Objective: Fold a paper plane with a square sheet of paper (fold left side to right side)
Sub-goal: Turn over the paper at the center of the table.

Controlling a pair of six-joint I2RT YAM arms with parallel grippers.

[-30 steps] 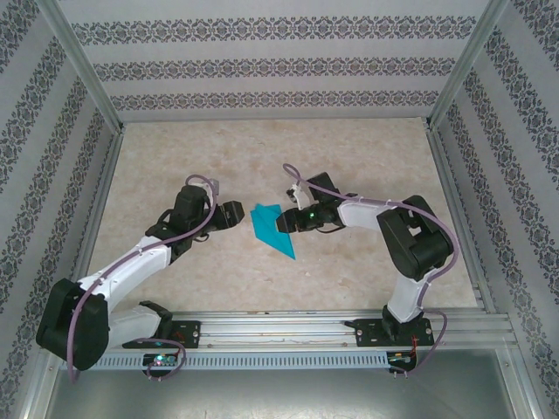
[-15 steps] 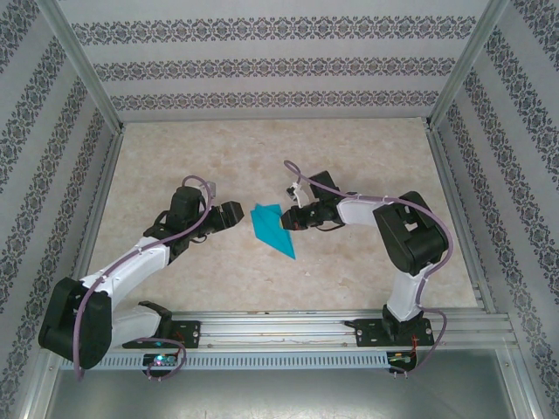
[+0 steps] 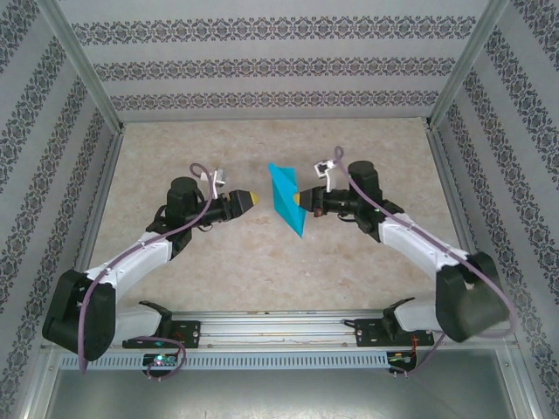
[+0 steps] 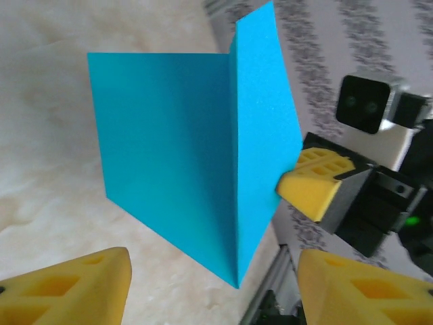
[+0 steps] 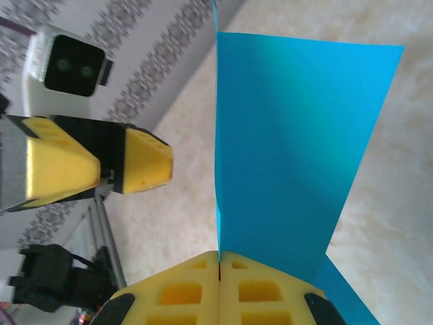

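Observation:
The teal-blue sheet of paper [image 3: 286, 199] hangs above the middle of the table, folded along one crease so two flaps stand apart in a V. My right gripper [image 3: 301, 202] is shut on its right edge; in the right wrist view the yellow pads [image 5: 220, 256] pinch the paper [image 5: 298, 149] at a flap's outer edge. My left gripper [image 3: 253, 201] is open just left of the sheet and apart from it. Its two yellow fingertips [image 4: 95, 284] frame the paper [image 4: 183, 169] from below, with the right gripper's finger [image 4: 311, 186] behind the sheet.
The beige table [image 3: 262, 148] lies bare under the lifted sheet. Patterned walls [image 3: 262, 70] and metal posts [image 3: 83, 74] close in the back and sides. A metal rail [image 3: 279, 327] with both arm bases runs along the near edge.
My right gripper has shut on the paper and lifted it off the table, up and slightly back, with the arm stretching out. My left gripper has moved right toward the sheet.

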